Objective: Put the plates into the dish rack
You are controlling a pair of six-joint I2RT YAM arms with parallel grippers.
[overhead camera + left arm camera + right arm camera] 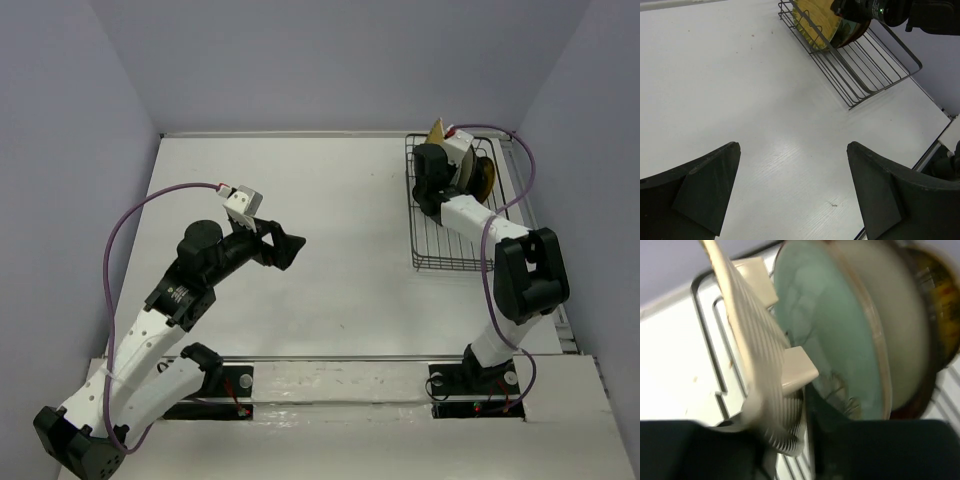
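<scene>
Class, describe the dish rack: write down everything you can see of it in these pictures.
The dish rack is a rectangular basket of thin dark wire, metal by its look, with a raised rim and parallel bars along its floor. It sits flat on the white table, at the far right corner. Plates stand on edge in its far end; the near half shows only bars. The right arm reaches over it.

Clad in white shells (140, 350) with bulky black joints (530, 275); trailed by looping purple cables (112, 245) to white wrist cameras (243, 203); tipped with matte black, wedge-shaped claw fingers (705, 185).
</scene>
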